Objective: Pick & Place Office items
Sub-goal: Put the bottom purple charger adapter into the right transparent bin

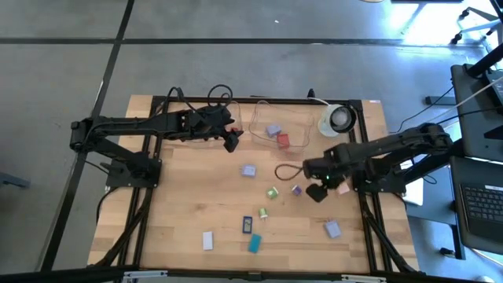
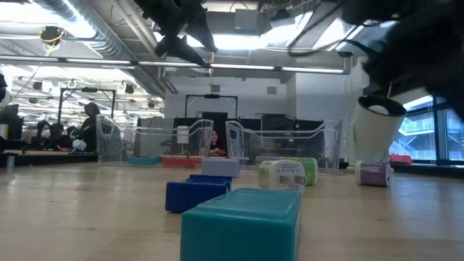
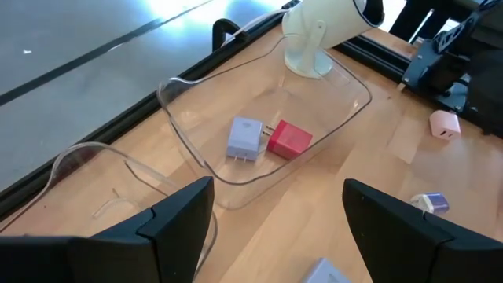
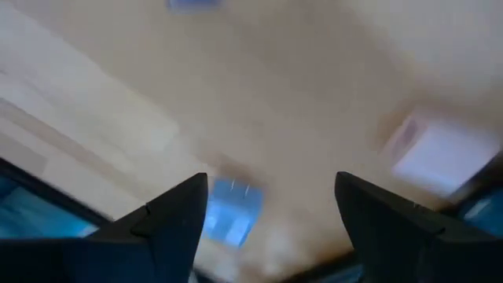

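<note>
The office items are small blocks scattered on the wooden table: lilac, green, purple, dark blue, teal, white, another lilac and pink. A lilac block and a red block lie inside a clear tray. My left gripper hangs open just left of that tray, above the table. My right gripper is open, points down near the pink and purple blocks, and holds nothing. In the blurred right wrist view a blue block lies on the table below its fingers.
A white lamp stands at the right end of the tray. A second clear tray lies left of the first. A dark cable loop sticks out from my right arm's wrist. Bare wood shows along the table's left half.
</note>
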